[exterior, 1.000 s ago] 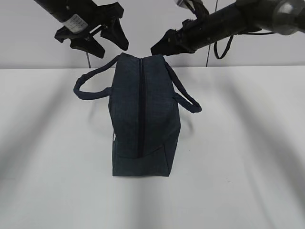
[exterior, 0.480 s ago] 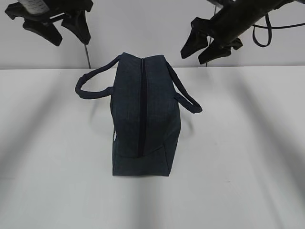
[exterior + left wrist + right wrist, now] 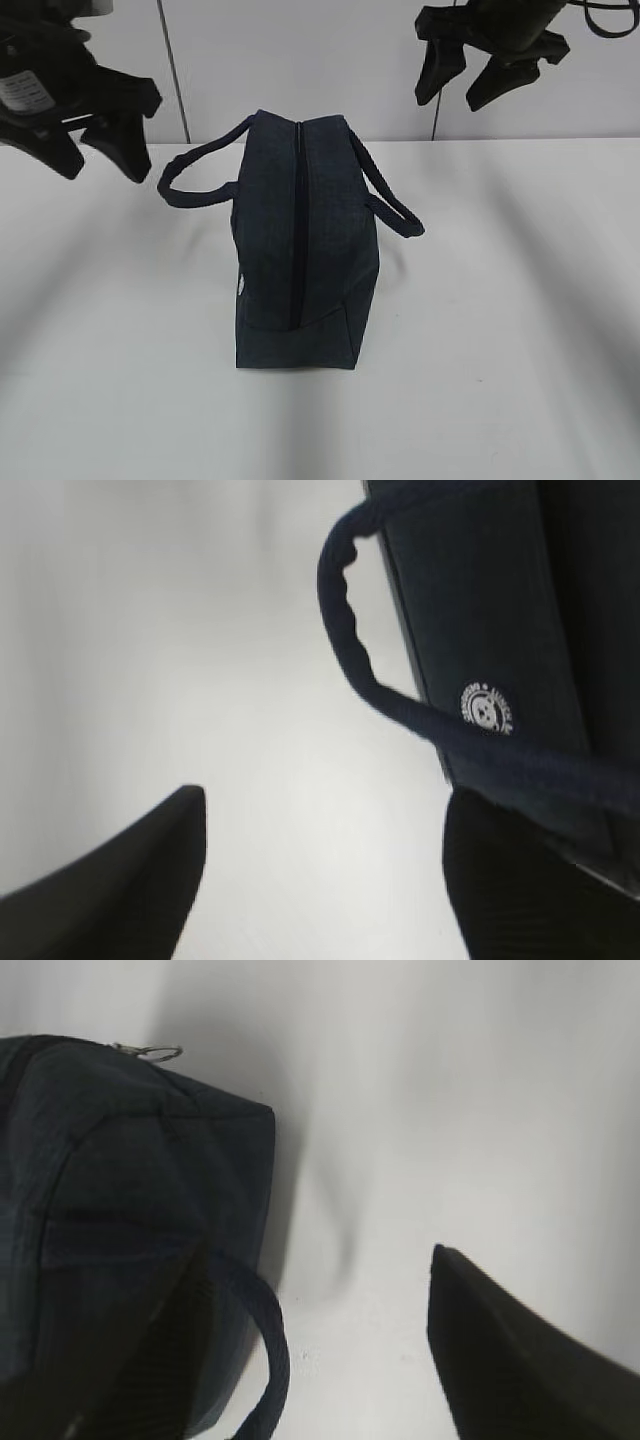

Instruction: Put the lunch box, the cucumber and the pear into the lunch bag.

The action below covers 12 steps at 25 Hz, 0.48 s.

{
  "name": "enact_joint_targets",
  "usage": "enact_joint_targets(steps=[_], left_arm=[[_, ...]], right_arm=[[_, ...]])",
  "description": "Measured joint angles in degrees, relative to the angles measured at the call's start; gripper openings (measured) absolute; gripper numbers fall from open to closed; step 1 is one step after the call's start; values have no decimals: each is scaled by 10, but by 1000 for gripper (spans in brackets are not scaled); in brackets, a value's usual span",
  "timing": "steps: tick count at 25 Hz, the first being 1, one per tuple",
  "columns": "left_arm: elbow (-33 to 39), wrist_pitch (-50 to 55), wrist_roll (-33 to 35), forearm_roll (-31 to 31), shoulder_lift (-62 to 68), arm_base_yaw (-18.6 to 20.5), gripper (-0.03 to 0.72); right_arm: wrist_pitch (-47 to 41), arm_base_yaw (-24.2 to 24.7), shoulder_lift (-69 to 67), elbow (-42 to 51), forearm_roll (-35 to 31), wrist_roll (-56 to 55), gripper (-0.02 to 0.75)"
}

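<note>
The lunch bag (image 3: 300,250) stands upright mid-table (image 3: 520,330) with its zipper (image 3: 296,230) run shut along the top; it looks like soft, light fabric that would sag if pinched, so the loop handles (image 3: 190,175) or the metal ring pull (image 3: 150,1053) seem the best holds. No lunch box, cucumber or pear is visible. The left gripper (image 3: 85,140) and right gripper (image 3: 485,75) hang clear on either side, jaws parted and empty.

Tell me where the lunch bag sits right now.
In the exterior view, the lunch bag stands mid-table, zipped shut, between the left gripper and right gripper.
</note>
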<state>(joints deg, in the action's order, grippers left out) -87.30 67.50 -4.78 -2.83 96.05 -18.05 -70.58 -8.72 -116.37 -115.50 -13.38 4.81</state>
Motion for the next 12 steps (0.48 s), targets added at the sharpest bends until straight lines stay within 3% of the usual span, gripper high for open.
enact_joint_targets(steps=[12], left_arm=[[245, -27, -3, 54, -287, -1, 487]], right_arm=[[4, -41, 274, 325, 58, -16, 503]])
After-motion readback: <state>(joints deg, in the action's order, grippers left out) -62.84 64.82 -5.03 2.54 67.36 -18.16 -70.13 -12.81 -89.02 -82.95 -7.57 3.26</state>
